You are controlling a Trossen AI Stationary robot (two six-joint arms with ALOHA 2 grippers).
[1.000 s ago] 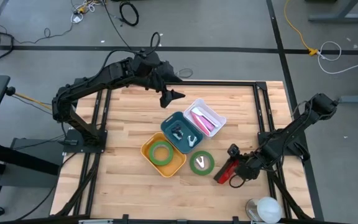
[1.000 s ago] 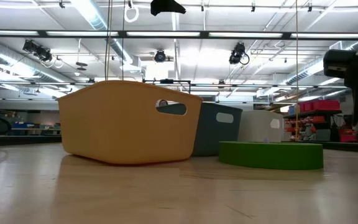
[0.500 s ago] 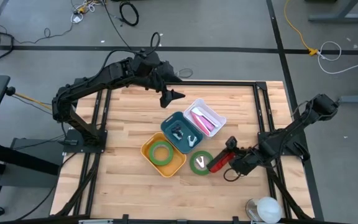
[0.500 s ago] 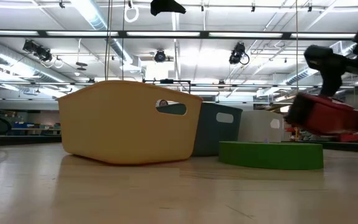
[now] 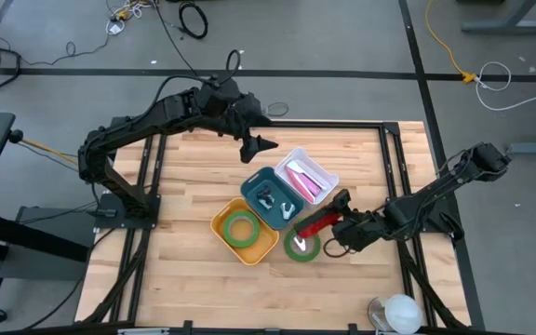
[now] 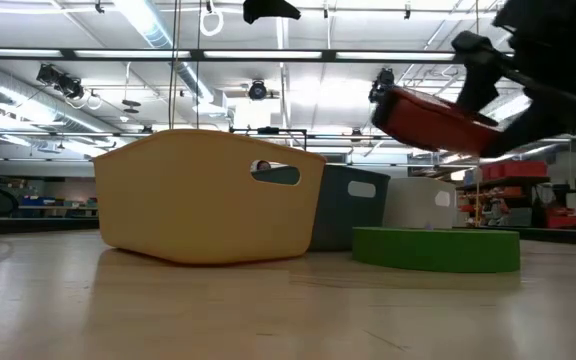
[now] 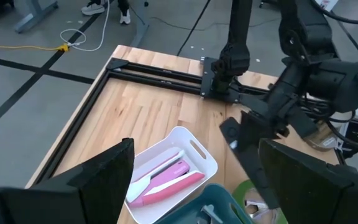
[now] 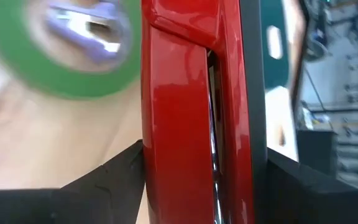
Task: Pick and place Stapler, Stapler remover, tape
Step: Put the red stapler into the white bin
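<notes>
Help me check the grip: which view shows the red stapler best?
The right wrist view: the glossy red stapler fills it, clamped between the fingers. High view shows it small; low view side-on, lifted; left wrist view hides it.

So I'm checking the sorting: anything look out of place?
One oddity: a purple staple remover lies inside the loose green tape roll on the table, not in a bin. The right gripper holds the red stapler above it.

Robotics lab: floor cables [image 5: 454, 56], ceiling strip lights [image 6: 158, 25]
</notes>
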